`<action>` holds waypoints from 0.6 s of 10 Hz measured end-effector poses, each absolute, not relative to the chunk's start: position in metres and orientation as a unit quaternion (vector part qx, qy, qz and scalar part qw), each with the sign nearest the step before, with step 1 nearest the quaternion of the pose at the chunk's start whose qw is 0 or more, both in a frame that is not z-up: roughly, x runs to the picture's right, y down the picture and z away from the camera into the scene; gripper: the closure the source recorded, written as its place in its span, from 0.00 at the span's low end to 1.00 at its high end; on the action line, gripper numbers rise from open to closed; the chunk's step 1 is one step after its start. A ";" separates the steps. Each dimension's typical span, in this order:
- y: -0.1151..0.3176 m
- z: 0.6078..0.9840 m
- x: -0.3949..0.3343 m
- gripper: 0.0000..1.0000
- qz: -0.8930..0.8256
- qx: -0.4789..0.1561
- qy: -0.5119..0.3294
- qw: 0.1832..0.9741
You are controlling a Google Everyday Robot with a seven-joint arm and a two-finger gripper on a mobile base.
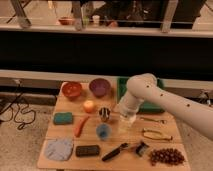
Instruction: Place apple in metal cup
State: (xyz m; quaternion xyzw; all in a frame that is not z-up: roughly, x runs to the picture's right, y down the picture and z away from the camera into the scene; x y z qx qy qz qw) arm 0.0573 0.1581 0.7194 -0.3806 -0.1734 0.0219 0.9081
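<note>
Your gripper [127, 120] hangs wide open, empty, over the table's [55, 133] middle; the apple [88, 105] lies apart from it, the metal cup [104, 114] between them.

On the counter [117, 136], the apple [88, 105] lies just left of the metal cup [104, 114], with a carrot [81, 125] before the apple. The gripper [127, 119] hangs just right of the metal cup, above the counter.
</note>
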 end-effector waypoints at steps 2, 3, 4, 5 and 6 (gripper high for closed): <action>0.153 0.720 0.027 0.20 0.005 -0.371 -0.193 0.908; 0.146 0.719 0.013 0.20 -0.004 -0.365 -0.199 0.910; 0.138 0.720 0.001 0.20 -0.013 -0.359 -0.204 0.911; 0.131 0.722 -0.009 0.20 -0.020 -0.355 -0.207 0.911; 0.120 0.730 -0.020 0.20 -0.029 -0.350 -0.210 0.912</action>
